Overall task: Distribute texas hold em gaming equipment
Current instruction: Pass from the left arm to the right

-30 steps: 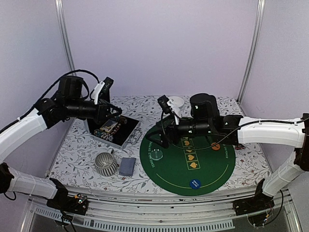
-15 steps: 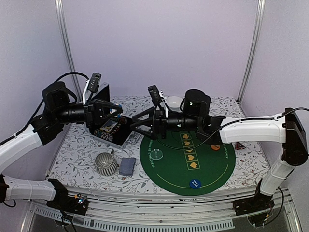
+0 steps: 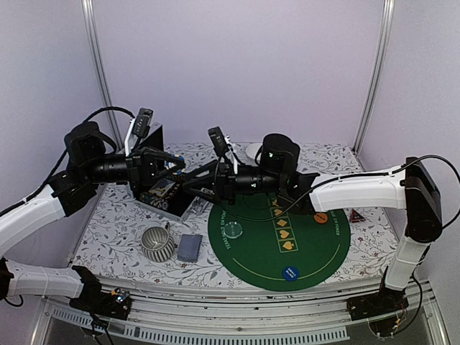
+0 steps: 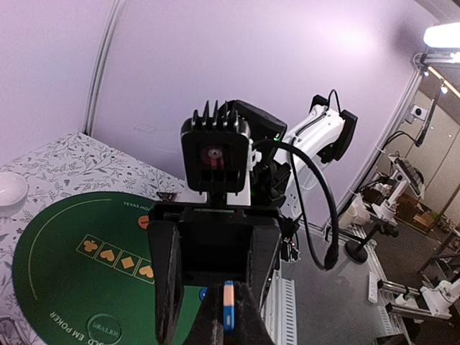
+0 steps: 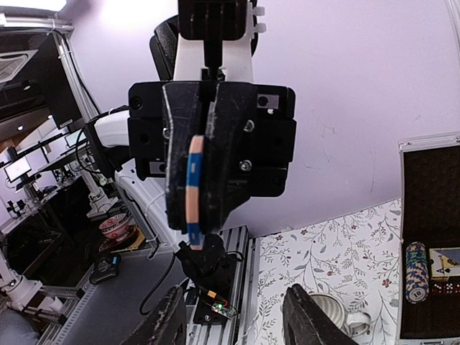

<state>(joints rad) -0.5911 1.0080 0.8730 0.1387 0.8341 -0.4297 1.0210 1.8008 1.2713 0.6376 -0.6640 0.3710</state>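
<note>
My left gripper (image 3: 175, 161) is shut on a blue-and-orange chip, seen edge-on in the left wrist view (image 4: 228, 314) and in the right wrist view (image 5: 192, 190). My right gripper (image 3: 190, 188) is open and empty, facing the left gripper just beyond the chip, above the open case (image 3: 169, 195). In the right wrist view its fingers (image 5: 169, 316) frame the bottom. On the green poker mat (image 3: 309, 248) lie a pale dealer button (image 3: 234, 229), a blue chip (image 3: 290, 272) and an orange chip (image 3: 320, 217). A grey-blue card deck (image 3: 190, 246) lies left of the mat. A red triangular marker (image 3: 355, 214) lies to its right.
A ribbed grey mug (image 3: 157, 243) stands beside the deck. A small white bowl (image 3: 255, 151) sits at the back. The case holds a chip stack (image 5: 415, 272). Both arms meet over the table's left middle.
My left gripper lifted off the case with the chip and turned right. My right gripper swung left across the mat, open, up to the left gripper.
</note>
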